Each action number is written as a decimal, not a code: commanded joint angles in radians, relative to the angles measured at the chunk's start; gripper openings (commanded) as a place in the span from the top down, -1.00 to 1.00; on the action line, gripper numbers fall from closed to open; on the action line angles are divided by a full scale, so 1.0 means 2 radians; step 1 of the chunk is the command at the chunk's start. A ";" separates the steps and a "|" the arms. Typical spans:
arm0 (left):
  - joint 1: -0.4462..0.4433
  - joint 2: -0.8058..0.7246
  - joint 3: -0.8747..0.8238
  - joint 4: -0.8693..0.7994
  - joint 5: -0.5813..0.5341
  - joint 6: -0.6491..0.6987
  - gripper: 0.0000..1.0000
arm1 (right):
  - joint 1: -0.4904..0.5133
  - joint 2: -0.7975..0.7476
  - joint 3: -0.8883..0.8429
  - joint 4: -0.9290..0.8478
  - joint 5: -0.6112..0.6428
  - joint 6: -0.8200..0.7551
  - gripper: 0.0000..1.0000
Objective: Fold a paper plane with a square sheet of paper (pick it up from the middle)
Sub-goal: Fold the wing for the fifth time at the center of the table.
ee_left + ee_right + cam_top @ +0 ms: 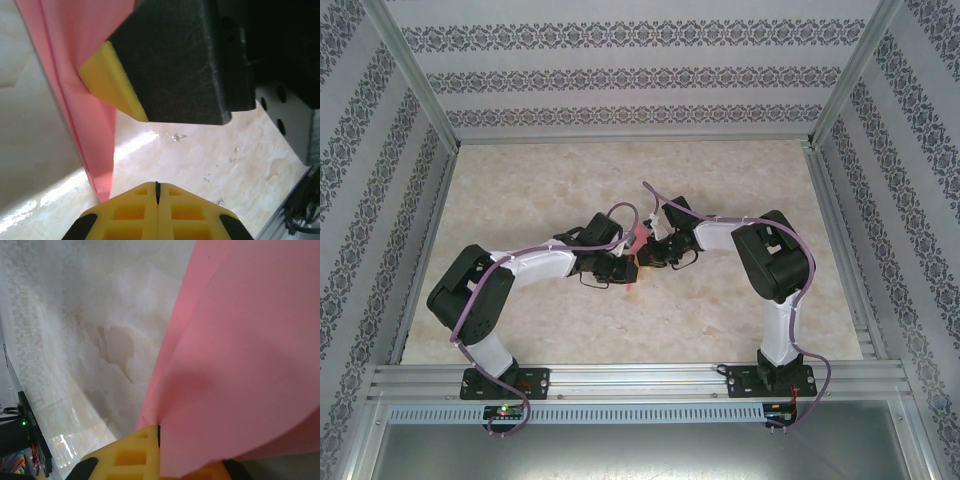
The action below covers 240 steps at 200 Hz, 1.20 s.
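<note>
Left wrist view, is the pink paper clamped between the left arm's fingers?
No, the left fingers press together with nothing between them, and the pink paper hangs beside them.

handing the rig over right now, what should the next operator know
Left gripper: shut, nothing between its fingers, beside the paper.
Right gripper: shut on the pink sheet of paper, which is raised over the middle of the table.
Done: sheet picked up; overlapping layers suggest some folding has been made.
Left: the remaining folds. No finished pointed plane shape can be made out yet.
</note>
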 commanded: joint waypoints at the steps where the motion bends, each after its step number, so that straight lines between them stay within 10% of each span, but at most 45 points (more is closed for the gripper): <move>1: -0.005 0.005 -0.014 0.029 -0.018 -0.011 0.95 | -0.002 0.012 -0.021 -0.014 0.037 0.004 1.00; 240: -0.015 0.059 -0.020 0.048 -0.007 0.003 0.99 | -0.003 0.008 -0.034 -0.008 0.040 0.018 1.00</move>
